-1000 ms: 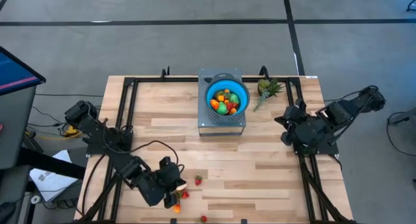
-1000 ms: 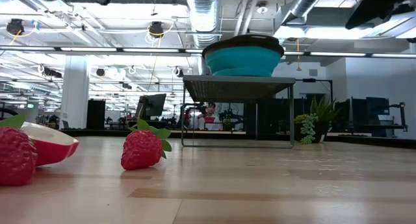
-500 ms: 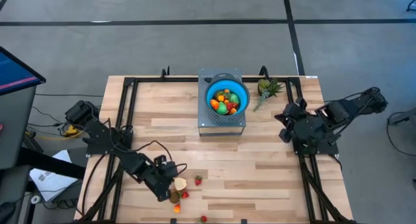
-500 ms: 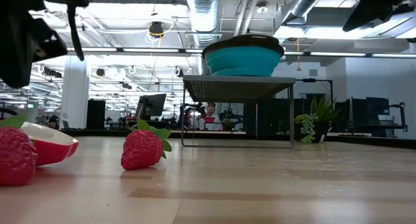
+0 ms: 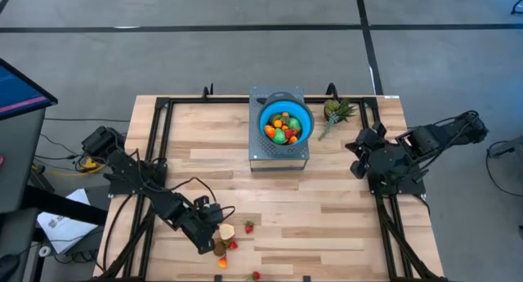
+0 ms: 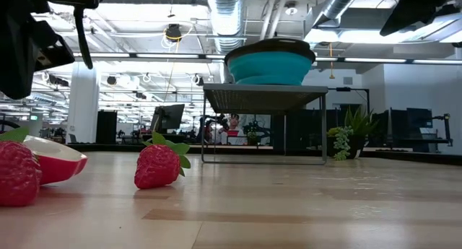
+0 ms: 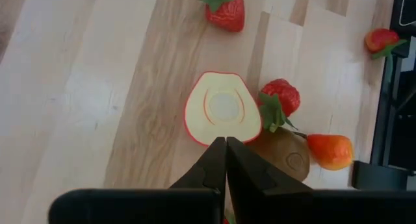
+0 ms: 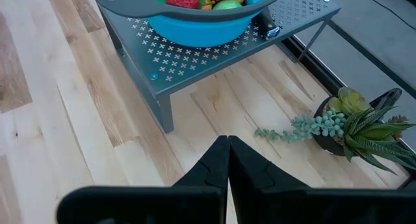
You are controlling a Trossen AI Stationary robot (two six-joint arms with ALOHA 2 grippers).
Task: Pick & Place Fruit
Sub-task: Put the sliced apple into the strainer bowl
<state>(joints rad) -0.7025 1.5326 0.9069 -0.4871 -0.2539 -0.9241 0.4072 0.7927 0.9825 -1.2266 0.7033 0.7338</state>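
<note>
Left gripper [image 7: 225,141] closed tight, fingers pressed together with nothing between them, poised just above the near edge of the halved red fruit [image 7: 223,109] lying cut face up on the wooden desk [image 5: 343,217]. Beside that half: a strawberry [image 7: 281,96] touching its edge, a brown kiwi-like fruit [image 7: 283,152] just under the strawberry, and an orange fruit [image 7: 330,151] touching the brown one. Another strawberry [image 7: 225,10] a little apart on the bare wood, one more [image 7: 381,39] near the black frame rail. From above, this small cluster [image 5: 225,237] near the front edge of the desk on the left side, right at the tip of the left arm.

Most of the fruit [image 5: 284,128] heaped in the blue bowl [image 5: 304,110], set on a grey perforated stand [image 5: 278,158] at the back middle of the desk. Seen at desk height: the bowl [image 6: 270,65] raised on the stand [image 6: 263,97], a strawberry [image 6: 160,164] in front, the red-skinned half [image 6: 54,161] at the far left.

Right gripper [image 8: 228,143] likewise fully closed and empty, held above the desk on the right side, well apart from the loose fruit, pointing toward the stand [image 8: 214,55] and the bowl [image 8: 195,26]. Small potted succulent [image 8: 361,130] just beside the stand, at the back right of the desk [image 5: 337,112]
</note>
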